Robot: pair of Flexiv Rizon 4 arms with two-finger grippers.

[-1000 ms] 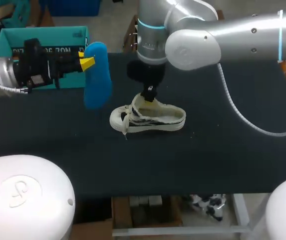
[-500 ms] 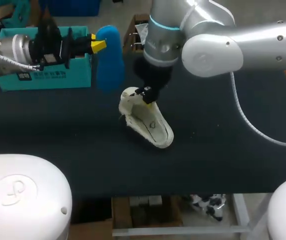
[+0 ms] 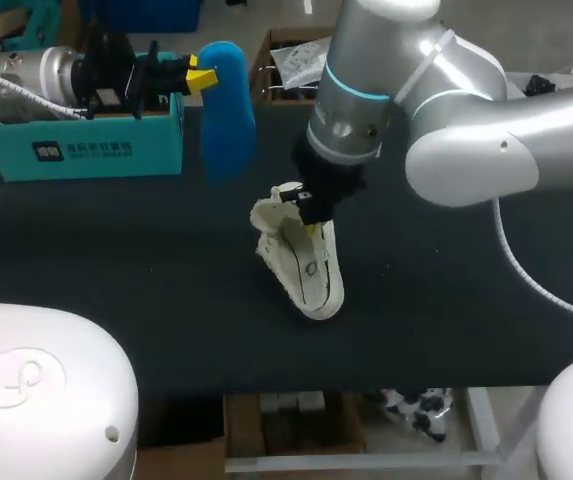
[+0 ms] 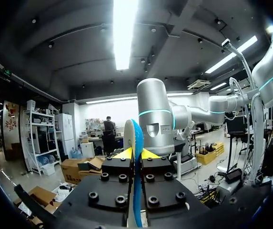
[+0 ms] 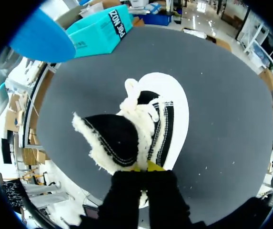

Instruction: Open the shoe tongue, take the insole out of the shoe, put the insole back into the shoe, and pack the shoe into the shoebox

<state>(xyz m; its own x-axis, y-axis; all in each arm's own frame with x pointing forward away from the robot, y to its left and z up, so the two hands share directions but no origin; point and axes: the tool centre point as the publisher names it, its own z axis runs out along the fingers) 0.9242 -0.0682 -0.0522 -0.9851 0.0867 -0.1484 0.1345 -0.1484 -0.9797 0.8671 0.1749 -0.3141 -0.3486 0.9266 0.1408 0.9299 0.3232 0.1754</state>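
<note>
A white shoe [image 3: 304, 262] with black stripes lies on the dark table [image 3: 116, 260], its heel towards the front edge. My right gripper [image 3: 311, 222] comes down from above and is shut on the shoe's rim; in the right wrist view its yellow tips [image 5: 147, 167] pinch the fluffy edge of the shoe [image 5: 146, 119]. My left gripper [image 3: 200, 79] is shut on a blue insole [image 3: 226, 110], held on edge in the air behind and left of the shoe. In the left wrist view the insole [image 4: 136, 138] stands between the left gripper's tips [image 4: 136, 154]. A teal shoebox [image 3: 86, 150] sits at the back left.
The right arm's big elbow [image 3: 486, 130] hangs over the table's right half. The teal shoebox [image 5: 100, 31] and the raised insole [image 5: 41, 38] show beyond the shoe in the right wrist view. Bare dark tabletop lies left and right of the shoe.
My right gripper has swung the shoe from lying crosswise to pointing its heel at the front edge. My left arm has carried the insole up, back and to the right.
</note>
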